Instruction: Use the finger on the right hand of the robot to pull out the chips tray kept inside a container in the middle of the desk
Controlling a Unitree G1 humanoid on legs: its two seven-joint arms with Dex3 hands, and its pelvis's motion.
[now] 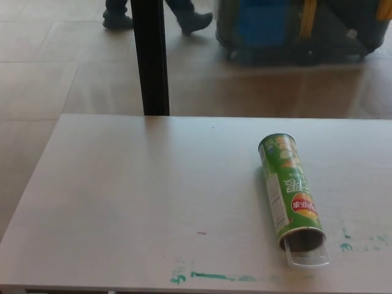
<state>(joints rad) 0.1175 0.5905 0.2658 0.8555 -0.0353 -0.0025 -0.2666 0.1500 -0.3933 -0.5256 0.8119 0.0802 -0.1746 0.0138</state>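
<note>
A pale tabletop [135, 202] fills the lower part of the head view, with tiled floor beyond it, a black post [150, 58] rising at its far edge, a person's shoes [196, 21] at the top and a blue and yellow machine [300, 27] blurred in the far right corner. Neither hand of the robot shows, so whether their fingers are spread or closed cannot be told.

The green chips container [286, 191] lies on its side right of the middle, its open mouth toward the robot and angled slightly to the right. The clear chips tray [308, 256] pokes out of that mouth, only its lip exposed and resting on the tabletop. Green marker smears [211, 277] run along the near edge.

The pull has probably not begun. To do it well, the right hand should come in low from the near right, hook one finger on the tray's lip, and draw along the can's axis, since a sideways tug would likely roll the can.
</note>
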